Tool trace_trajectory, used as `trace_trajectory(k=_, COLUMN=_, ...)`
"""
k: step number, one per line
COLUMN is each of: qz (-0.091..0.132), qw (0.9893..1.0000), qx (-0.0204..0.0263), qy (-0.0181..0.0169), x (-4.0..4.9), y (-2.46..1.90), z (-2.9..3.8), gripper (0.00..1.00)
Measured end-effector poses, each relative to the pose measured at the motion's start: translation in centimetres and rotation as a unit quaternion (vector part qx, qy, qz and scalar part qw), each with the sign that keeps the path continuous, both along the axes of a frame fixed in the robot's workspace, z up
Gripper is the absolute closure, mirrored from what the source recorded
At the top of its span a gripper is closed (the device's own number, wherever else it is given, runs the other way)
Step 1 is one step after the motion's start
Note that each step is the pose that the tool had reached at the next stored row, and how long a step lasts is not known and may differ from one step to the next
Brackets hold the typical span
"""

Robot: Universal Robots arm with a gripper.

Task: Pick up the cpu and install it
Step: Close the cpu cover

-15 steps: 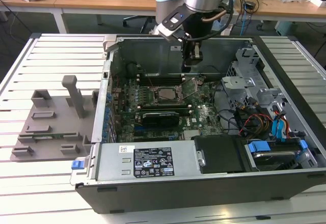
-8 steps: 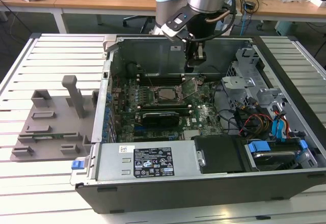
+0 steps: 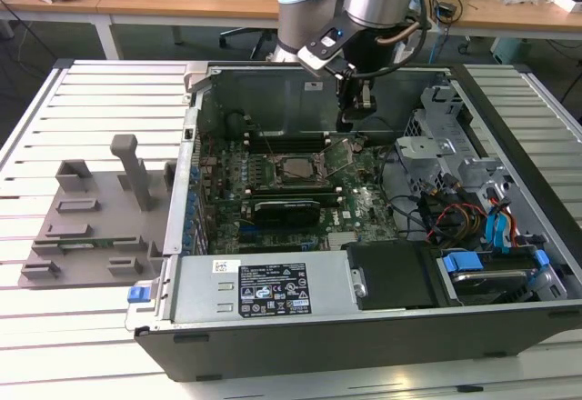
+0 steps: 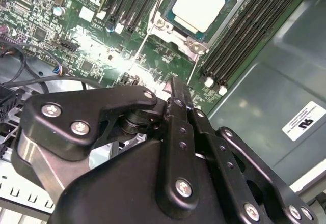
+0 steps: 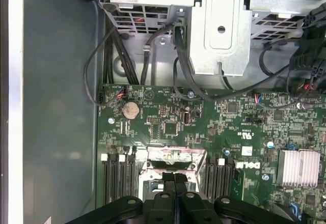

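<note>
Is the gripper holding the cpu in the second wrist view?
No: the cpu lies flat in the socket on the green motherboard, apart from the gripper.

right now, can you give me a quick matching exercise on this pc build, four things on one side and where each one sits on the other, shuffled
Things:
1. cpu
2. gripper
3. grey tray
4. coin battery

Places:
A. on the slatted table, outside the case
B. at the motherboard edge, next to black cables
C. lying in the socket
D. above the motherboard, inside the case

Pairs: 1-C, 2-D, 3-A, 4-B
</note>
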State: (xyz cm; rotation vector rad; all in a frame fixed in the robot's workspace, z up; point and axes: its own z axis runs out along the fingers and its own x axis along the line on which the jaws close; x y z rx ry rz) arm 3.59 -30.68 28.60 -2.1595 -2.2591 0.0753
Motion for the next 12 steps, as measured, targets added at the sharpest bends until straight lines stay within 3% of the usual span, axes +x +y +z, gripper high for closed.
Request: trace_trajectory(k=12, qz=0.0, qw=1.0, qx=0.0, qy=0.0001, x=1.43, y=0.0, z=-0.67, gripper=0.89)
